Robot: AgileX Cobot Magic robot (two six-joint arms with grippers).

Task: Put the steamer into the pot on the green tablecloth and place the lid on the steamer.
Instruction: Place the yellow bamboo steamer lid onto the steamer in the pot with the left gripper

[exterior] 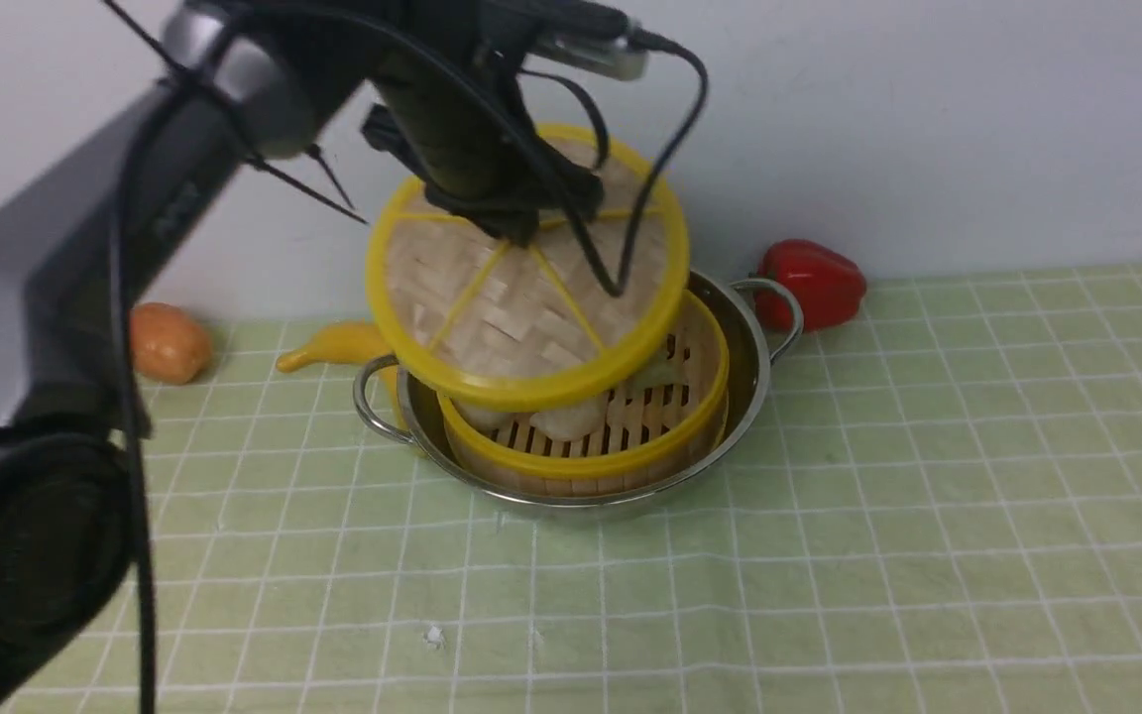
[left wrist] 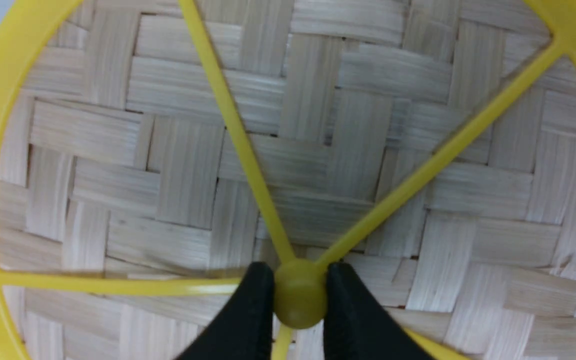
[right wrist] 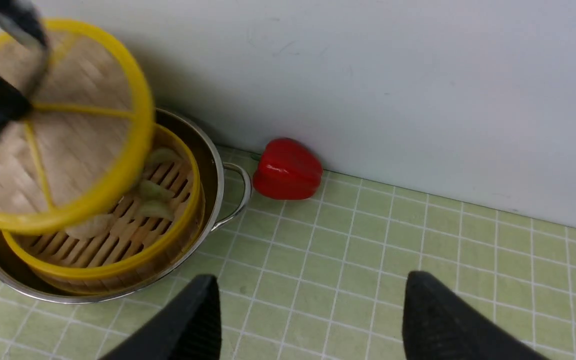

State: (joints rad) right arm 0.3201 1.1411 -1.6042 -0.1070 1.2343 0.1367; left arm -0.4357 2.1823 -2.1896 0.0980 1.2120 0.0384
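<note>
My left pincer (left wrist: 300, 290) is clamped on the small knob (left wrist: 299, 305) at the hub of the lid (exterior: 516, 302). The lid hangs tilted from it, over the steamer (exterior: 630, 456). The steamer sits inside the pot (exterior: 751, 362) on the green tablecloth (exterior: 878, 496). My right pincer (right wrist: 313, 282) stands wide open above the cloth, beside the pot.
</note>
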